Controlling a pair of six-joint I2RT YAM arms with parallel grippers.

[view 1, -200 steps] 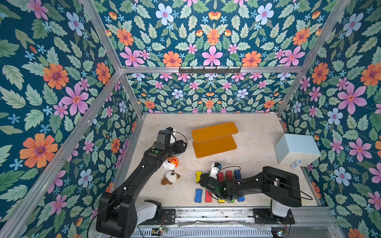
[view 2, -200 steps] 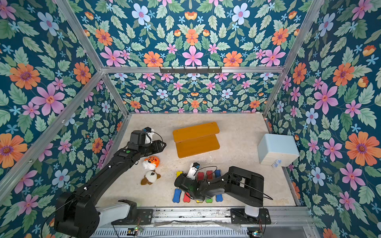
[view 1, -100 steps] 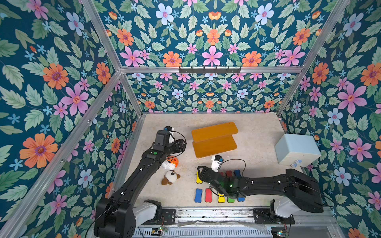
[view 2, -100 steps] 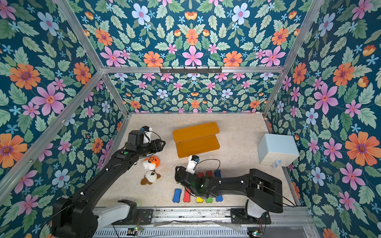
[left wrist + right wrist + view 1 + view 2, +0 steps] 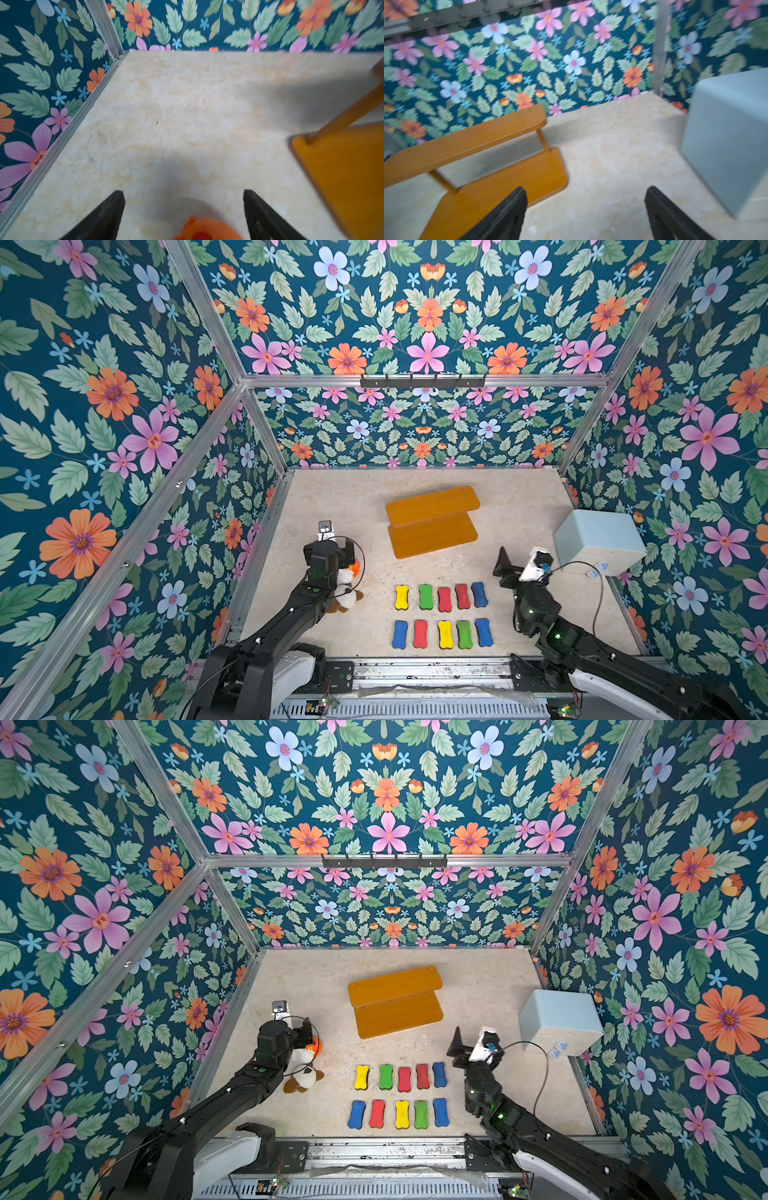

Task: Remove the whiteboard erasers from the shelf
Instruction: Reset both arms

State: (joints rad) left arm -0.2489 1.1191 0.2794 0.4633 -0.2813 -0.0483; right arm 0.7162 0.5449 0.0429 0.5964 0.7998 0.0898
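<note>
Several whiteboard erasers (image 5: 444, 599) (image 5: 404, 1078) in blue, red, yellow and green lie flat on the table in two neat rows, in front of the shelf. The orange-brown shelf (image 5: 432, 522) (image 5: 395, 1002) (image 5: 500, 182) (image 5: 342, 176) has both boards bare. My right gripper (image 5: 519, 562) (image 5: 585, 191) hangs open and empty to the right of the rows, between the shelf's front corner and the box. At the left, my left gripper (image 5: 347, 549) (image 5: 184, 193) is open too, hovering just above an orange plush toy (image 5: 354, 568) (image 5: 207, 228) and holding nothing.
A white and brown plush dog (image 5: 347, 599) lies beside the orange one, under the left arm. A pale blue box (image 5: 598, 543) (image 5: 726, 135) stands at the right wall. Flowered walls enclose the table on three sides.
My right arm has swung from above the eraser rows out to the right and its jaws have opened. The left jaws have opened wider; that arm has drawn back toward the front, over the orange plush.
</note>
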